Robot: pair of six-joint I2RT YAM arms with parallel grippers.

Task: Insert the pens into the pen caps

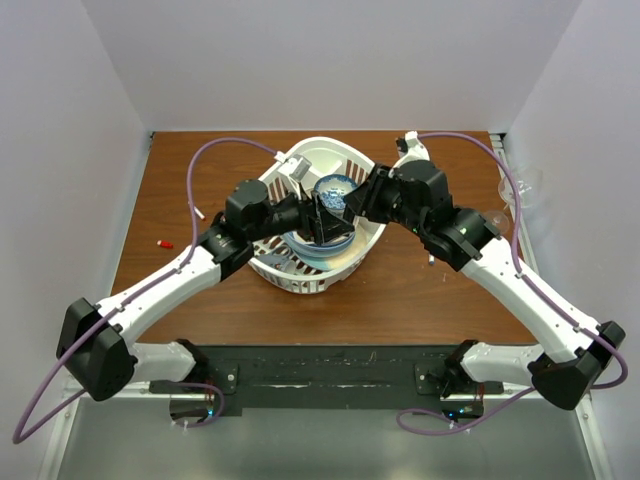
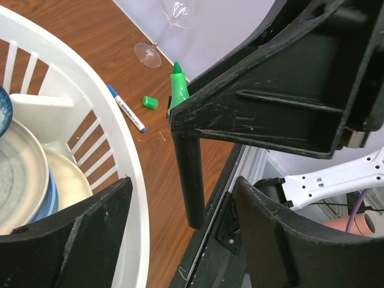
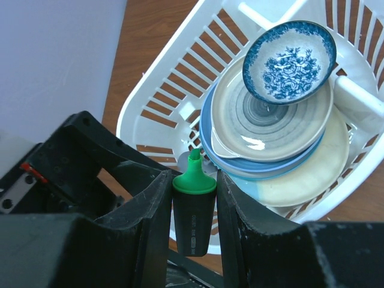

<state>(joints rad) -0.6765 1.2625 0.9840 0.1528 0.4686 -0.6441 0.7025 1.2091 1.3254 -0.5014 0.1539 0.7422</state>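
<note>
- Green-tipped marker (image 3: 193,219) sits clamped in the right hand (image 3: 193,180), over the basket (image 3: 144,102).
- Left hand (image 2: 183,186) gapes empty; green cap (image 2: 150,102) lies out on the bench (image 2: 84,30).
- Risk: grip slackens, marker drops among the plates (image 3: 282,129).

Bright, even light, soft shadows, glare on plate (image 3: 255,143) — close fingers (image 2: 84,240) perhaps blurred.
</note>
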